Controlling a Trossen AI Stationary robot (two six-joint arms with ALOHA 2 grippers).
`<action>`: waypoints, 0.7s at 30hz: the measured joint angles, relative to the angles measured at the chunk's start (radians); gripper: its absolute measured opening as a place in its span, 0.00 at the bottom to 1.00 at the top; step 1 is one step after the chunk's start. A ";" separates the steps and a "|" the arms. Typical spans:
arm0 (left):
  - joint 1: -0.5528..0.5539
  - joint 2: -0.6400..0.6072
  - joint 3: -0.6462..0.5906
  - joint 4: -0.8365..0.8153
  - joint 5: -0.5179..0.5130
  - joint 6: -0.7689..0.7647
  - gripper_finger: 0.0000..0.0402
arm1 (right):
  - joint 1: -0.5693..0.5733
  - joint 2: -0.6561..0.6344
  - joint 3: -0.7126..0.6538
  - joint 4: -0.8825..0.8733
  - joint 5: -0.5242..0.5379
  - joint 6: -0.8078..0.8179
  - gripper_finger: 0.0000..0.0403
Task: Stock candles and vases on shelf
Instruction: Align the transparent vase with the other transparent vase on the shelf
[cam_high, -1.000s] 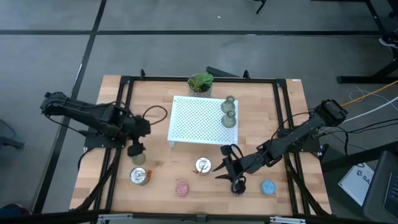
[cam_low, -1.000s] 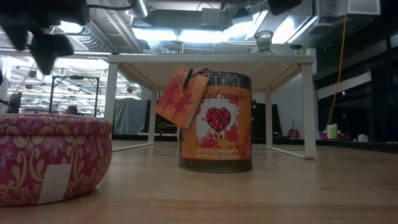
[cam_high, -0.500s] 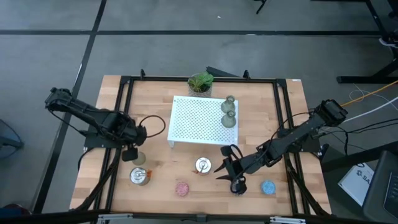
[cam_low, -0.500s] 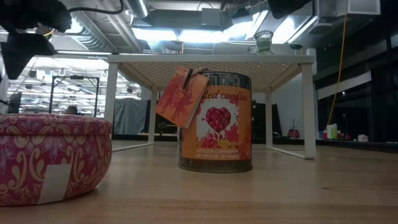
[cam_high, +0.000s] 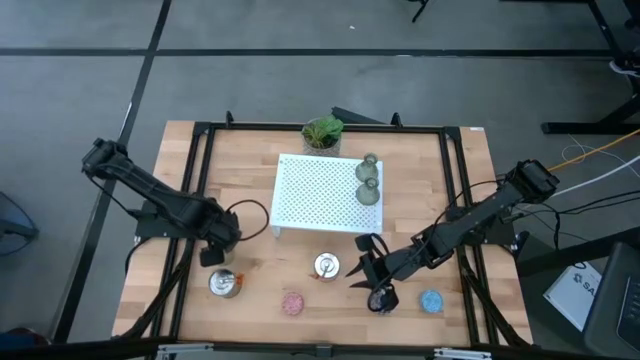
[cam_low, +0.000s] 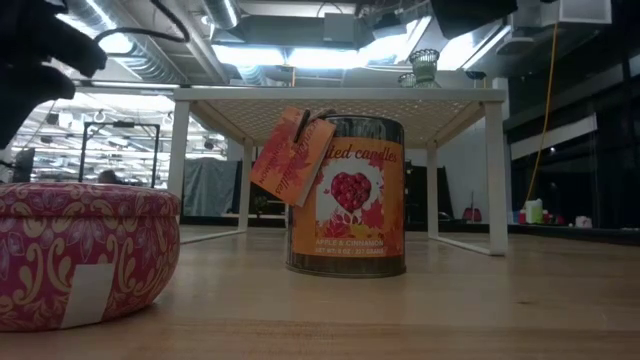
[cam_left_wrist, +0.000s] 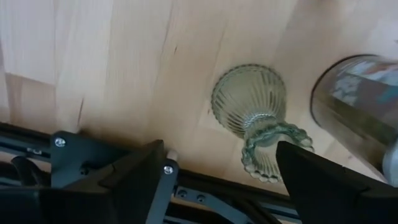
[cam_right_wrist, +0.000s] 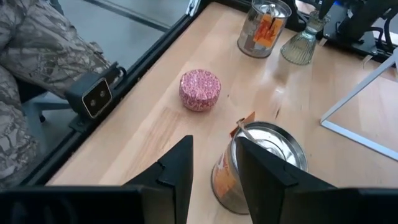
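One olive-green vase (cam_left_wrist: 250, 102) stands on its base on the wood at the table's left. My left gripper (cam_left_wrist: 221, 180) is above it, pointing down and open, one finger to each side of the vase without touching it. On the white shelf (cam_high: 318, 195), near its right edge, two more vases (cam_high: 368, 180) stand. Two silver-tin candles (cam_high: 225, 284) (cam_high: 326, 266), a pink candle (cam_high: 292, 303), a dark candle (cam_high: 380, 299) and a light blue candle (cam_high: 431, 300) sit along the near side. My right gripper (cam_high: 358, 268) hovers open beside the middle tin (cam_right_wrist: 261, 158), holding nothing.
A potted plant (cam_high: 322, 131) stands behind the shelf. Black frame rails (cam_high: 190, 200) run along the table's left and right sides. A person in a camouflage sleeve (cam_right_wrist: 37, 68) sits past the near edge. Bare wood lies between the shelf's front and the row of candles.
My left gripper has come down toward the table's near edge and tipped until it points straight down over the left vase. The vases and candles have stayed in place.
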 joint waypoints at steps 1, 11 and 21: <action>0.000 0.015 0.000 0.000 0.000 0.000 0.74 | 0.000 0.000 0.000 -0.005 0.000 -0.004 0.31; 0.000 0.114 0.000 0.017 0.003 0.003 0.50 | 0.000 -0.020 0.000 -0.081 0.008 -0.008 0.31; 0.001 0.116 0.001 0.070 0.008 -0.002 0.10 | 0.002 -0.127 0.000 -0.194 -0.054 0.019 0.31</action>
